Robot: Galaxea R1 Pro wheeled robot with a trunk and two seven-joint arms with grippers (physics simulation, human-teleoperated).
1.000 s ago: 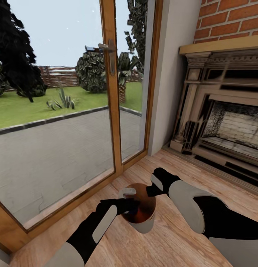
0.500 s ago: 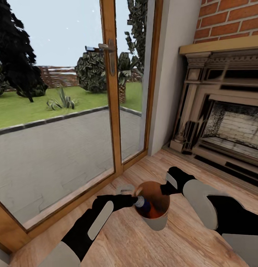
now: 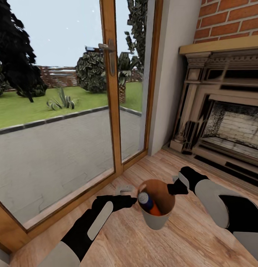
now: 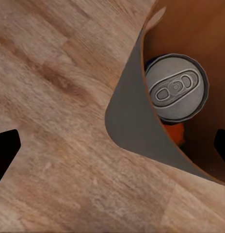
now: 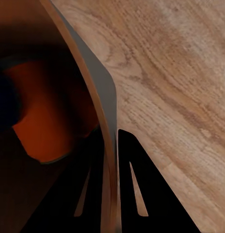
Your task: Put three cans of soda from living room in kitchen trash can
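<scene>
The trash can [image 3: 155, 221], copper-brown inside and pale grey outside, hangs tilted just above the wood floor. My right gripper [image 3: 174, 188] is shut on its far rim, and in the right wrist view the fingers [image 5: 136, 184] pinch the thin wall [image 5: 95, 87]. A dark blue soda can [image 3: 144, 198] with a silvery top [image 4: 176, 87] lies inside, on an orange can [image 3: 155, 211] [image 5: 49, 111]. Whether a second orange can is underneath is hidden. My left gripper [image 3: 129, 195] is open beside the near rim with nothing between its fingertips [image 4: 6, 153].
A glass patio door in a wooden frame [image 3: 111, 96] stands straight ahead, with a garden behind it. A red-brick fireplace [image 3: 225, 111] with a carved surround is at the right. Light wood floor [image 3: 181, 244] lies below both arms.
My left gripper let the blue can go into the bin and now stands apart from it. The right arm carried the bin to the right and tilted it.
</scene>
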